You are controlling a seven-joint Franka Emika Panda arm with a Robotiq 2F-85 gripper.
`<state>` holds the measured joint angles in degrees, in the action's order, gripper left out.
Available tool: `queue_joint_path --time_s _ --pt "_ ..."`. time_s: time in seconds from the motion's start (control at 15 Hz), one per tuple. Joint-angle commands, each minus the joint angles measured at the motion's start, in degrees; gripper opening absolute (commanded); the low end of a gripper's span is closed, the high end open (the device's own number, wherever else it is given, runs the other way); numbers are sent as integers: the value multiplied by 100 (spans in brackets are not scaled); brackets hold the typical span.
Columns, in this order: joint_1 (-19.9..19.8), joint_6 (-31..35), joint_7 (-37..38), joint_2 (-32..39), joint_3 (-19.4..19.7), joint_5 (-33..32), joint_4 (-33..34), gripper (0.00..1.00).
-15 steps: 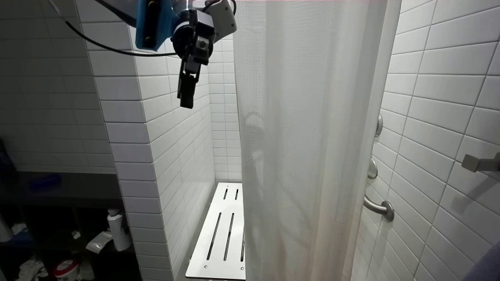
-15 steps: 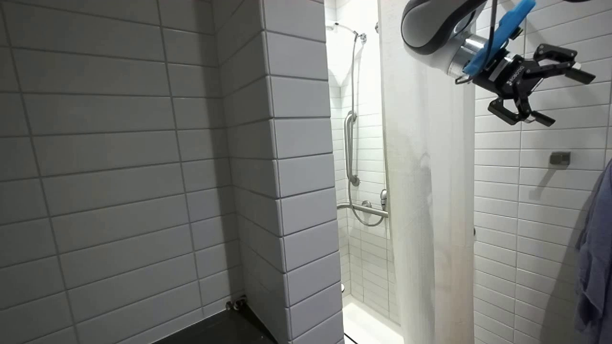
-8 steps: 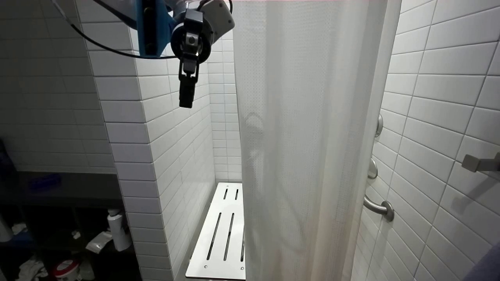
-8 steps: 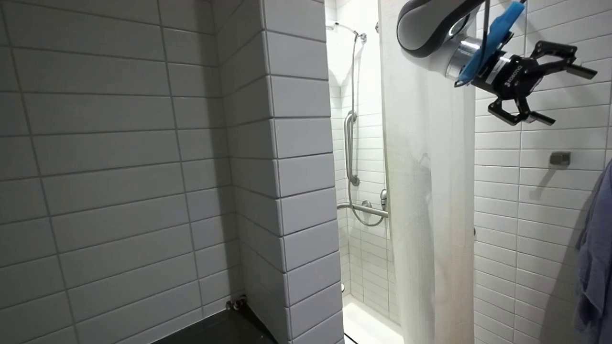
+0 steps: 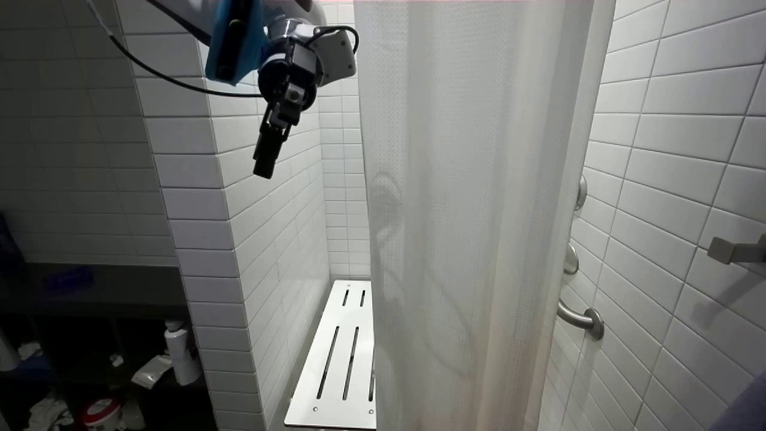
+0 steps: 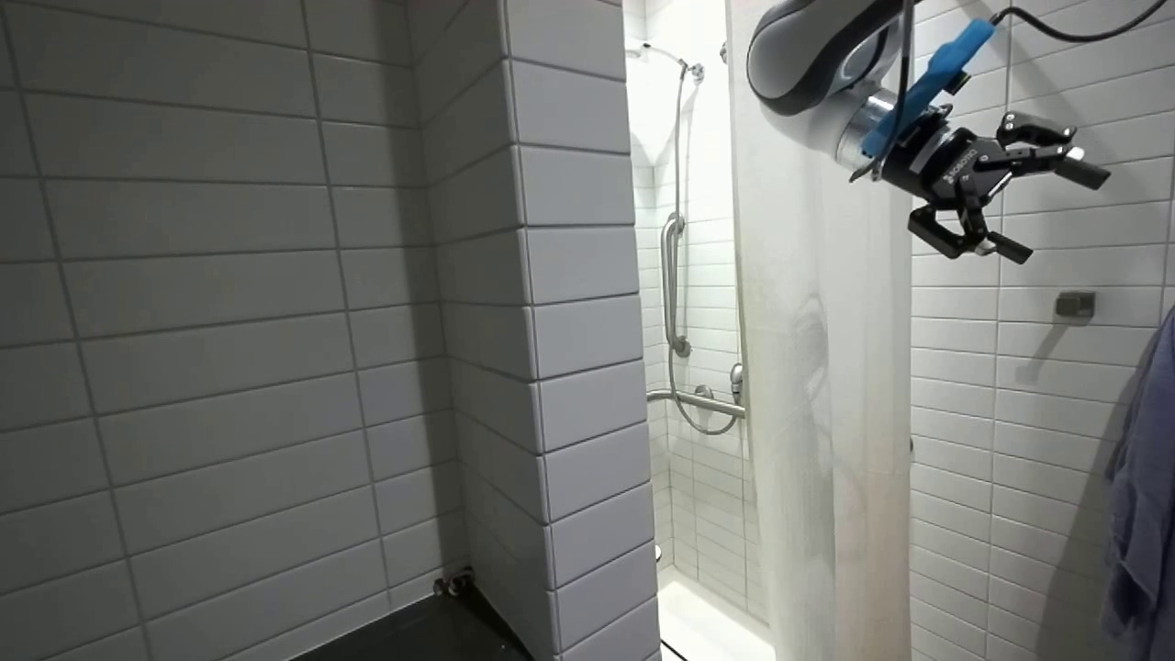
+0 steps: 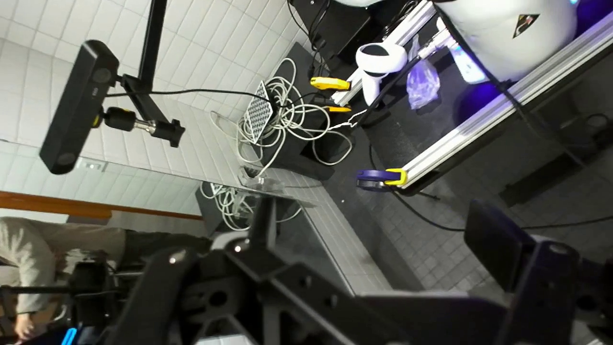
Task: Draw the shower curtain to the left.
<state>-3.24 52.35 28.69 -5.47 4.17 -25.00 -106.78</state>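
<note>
Shower curtain [image 5: 467, 215] in both exterior views, hand [image 6: 1052, 213] spread wide, tangled cables [image 7: 289, 113] in wrist view only

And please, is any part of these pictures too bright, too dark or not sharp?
In an exterior view, the shower wall looks overexposed near the top; there too, the tiled wall at left is dim; in an exterior view, the shelf is very dark; in the wrist view, the close tool looks blurred.
</note>
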Motion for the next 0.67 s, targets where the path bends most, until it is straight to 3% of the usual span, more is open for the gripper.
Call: queue_joint_path --time_s 0.0,0.6 --pt "-25 110 -869 -12 3 405 185 100" --pt "4 361 -3089 -49 35 1065 349 100"
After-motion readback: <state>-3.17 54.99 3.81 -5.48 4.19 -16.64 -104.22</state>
